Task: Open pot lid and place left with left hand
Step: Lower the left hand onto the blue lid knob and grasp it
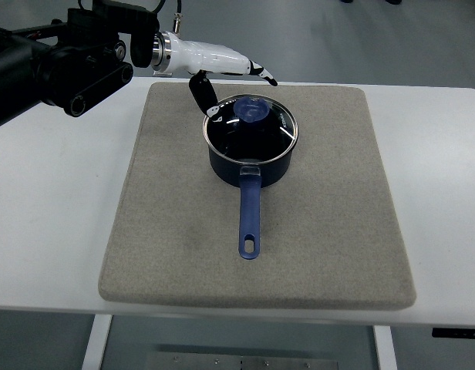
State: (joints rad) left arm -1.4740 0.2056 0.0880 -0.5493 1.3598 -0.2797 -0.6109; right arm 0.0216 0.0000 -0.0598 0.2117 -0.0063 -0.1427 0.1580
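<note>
White worktop [60, 231] fills your view, grey floor showing beyond its far edge and below the near edge. On it lies a beige felt mat [322, 231], roughly square with rounded corners, reaching almost to the near edge of the worktop and nearly to the far one; you get bare white strips on both sides, the left strip wide and open. On the mat, left of the pot, you have a broad bare patch; the right half of the mat is bare as well, and so is the near part around the handle. Dark blue pot [249, 158] sits in the far middle of the mat, its long blue handle [250, 220] pointing toward the near edge, with a hanging slot at the tip. Glass lid [272, 127] is on the pot, metal rim all round, with a translucent blue knob [253, 109] at its centre. Your left hand [222, 65] comes in from the upper left on a black arm [52, 65], white shell over the palm, fingers stretched out toward the right above the far edge of the mat. Black thumb [203, 92] hangs down to the lid's far-left rim; you can't tell if it touches. Hand is slack, gripping nothing, and is not on the knob.
</note>
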